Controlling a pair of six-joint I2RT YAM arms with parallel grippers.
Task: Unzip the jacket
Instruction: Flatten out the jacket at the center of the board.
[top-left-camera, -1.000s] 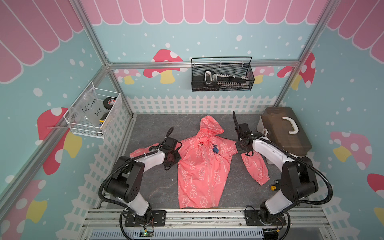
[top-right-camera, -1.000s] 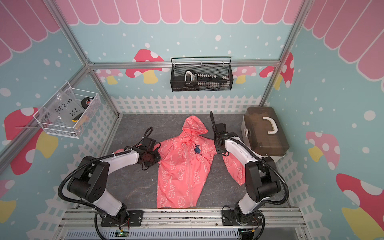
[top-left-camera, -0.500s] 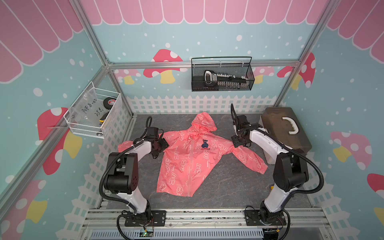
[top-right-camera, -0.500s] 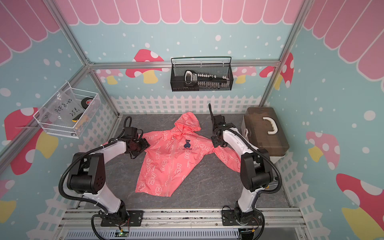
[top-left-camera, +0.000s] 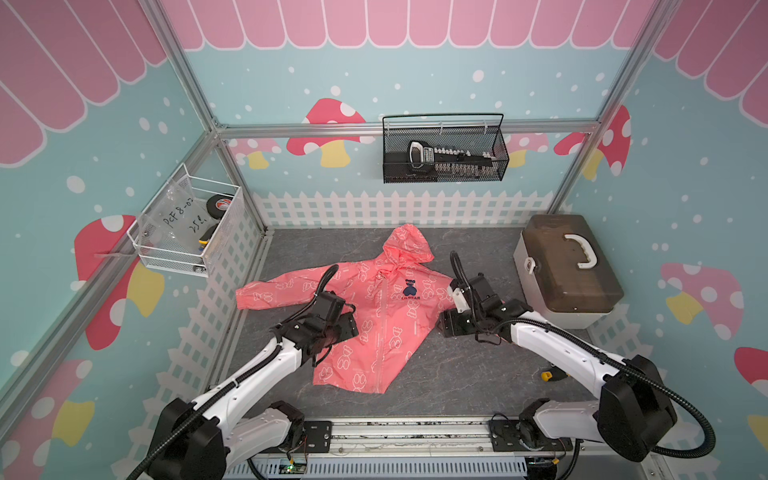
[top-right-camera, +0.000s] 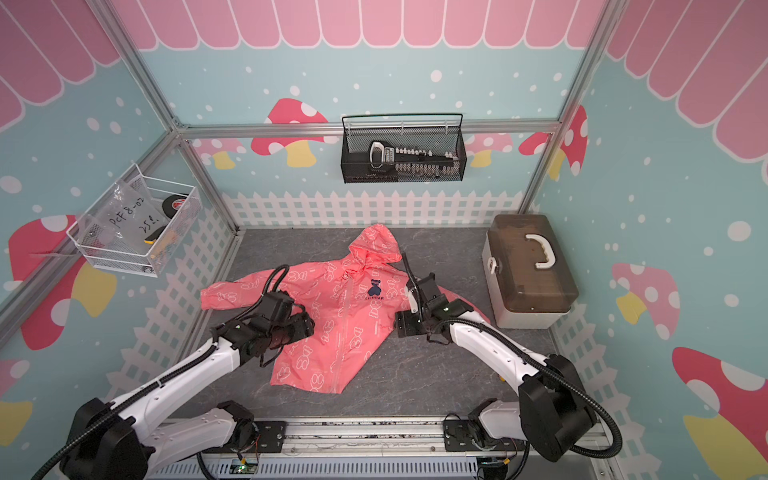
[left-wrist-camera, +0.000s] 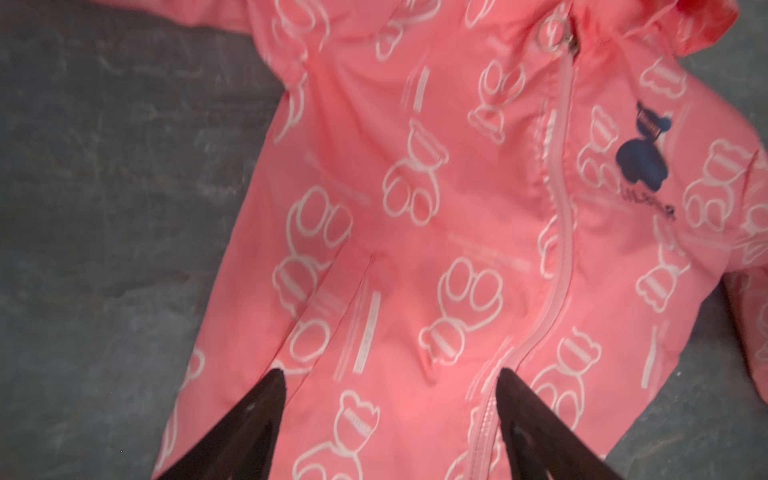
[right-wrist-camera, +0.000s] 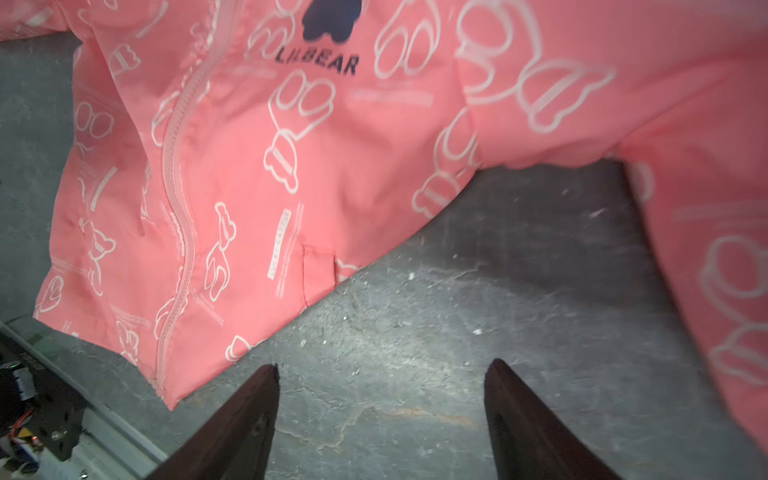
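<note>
Grey desk (top-left-camera: 457, 374): jacket (top-left-camera: 386, 316) flat, zipped, lettered "LILBEAR"; left gripper (left-wrist-camera: 390, 374) spread wide over jacket, holding nothing; right gripper (right-wrist-camera: 382, 365) likewise, over desk.

The pink jacket (left-wrist-camera: 457, 208) lies spread on the gray tabletop (left-wrist-camera: 104, 208). Its zipper (left-wrist-camera: 557, 232) is shut all the way up. The ring pull (left-wrist-camera: 552, 35) sits by the neck. A dark blue bear (left-wrist-camera: 642, 158) is beside the zipper. The left end effector (left-wrist-camera: 390, 374) is spread wide over the jacket, holding nothing.
</note>
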